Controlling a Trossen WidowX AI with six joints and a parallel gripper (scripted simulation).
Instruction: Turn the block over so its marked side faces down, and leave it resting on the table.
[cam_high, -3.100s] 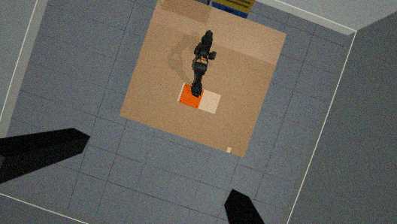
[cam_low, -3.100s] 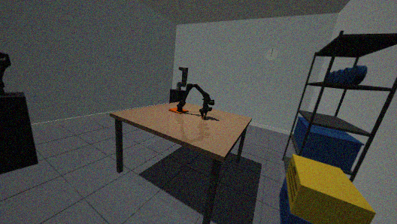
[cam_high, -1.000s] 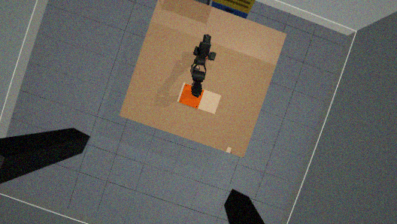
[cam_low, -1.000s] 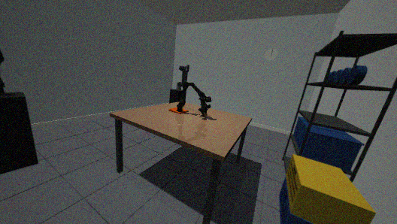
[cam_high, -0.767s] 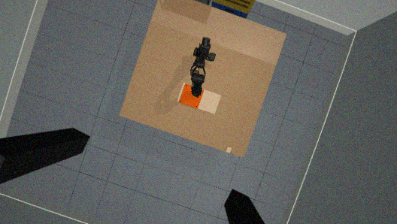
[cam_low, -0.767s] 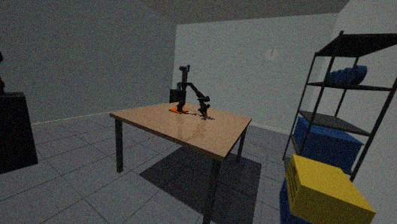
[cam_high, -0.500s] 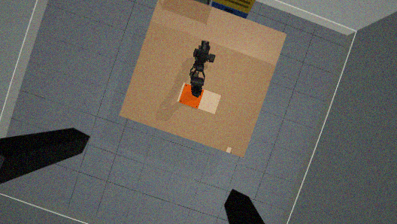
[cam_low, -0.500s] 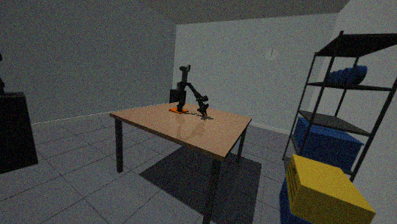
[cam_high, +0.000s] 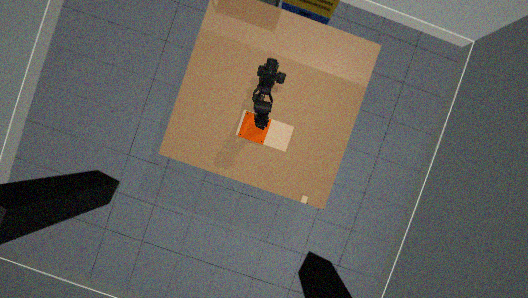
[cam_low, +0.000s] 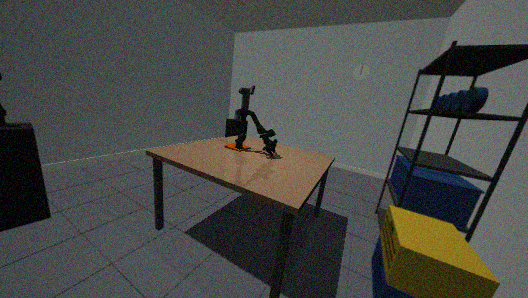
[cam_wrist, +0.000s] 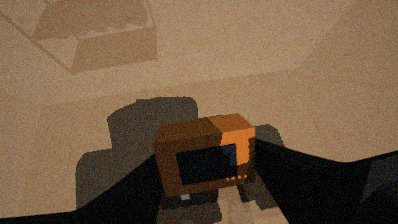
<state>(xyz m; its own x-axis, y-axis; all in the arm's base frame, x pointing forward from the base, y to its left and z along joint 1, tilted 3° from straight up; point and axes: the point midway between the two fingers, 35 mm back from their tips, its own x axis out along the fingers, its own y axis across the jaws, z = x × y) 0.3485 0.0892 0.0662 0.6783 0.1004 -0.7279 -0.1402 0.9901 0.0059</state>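
The block (cam_wrist: 167, 170) is orange-brown in the wrist view, with a dark rectangle on the side turned to the wrist camera. My gripper (cam_wrist: 206, 156) (cam_low: 273, 153) is shut on it, one black finger at each end. In the exterior view the gripper hangs low, close over the table (cam_low: 220, 167) (cam_high: 325, 110). The block is too small there to read its tilt, and the arm hides it in the top view. Whether its lower edge touches the table cannot be told.
The arm's base stands on an orange plate (cam_high: 249, 131) (cam_low: 231, 146) beside a pale panel (cam_high: 281, 136). A small pale square (cam_high: 304, 199) lies near a table corner. A yellow box (cam_low: 440, 240) and a shelf rack (cam_low: 450, 114) stand beyond the table's edge.
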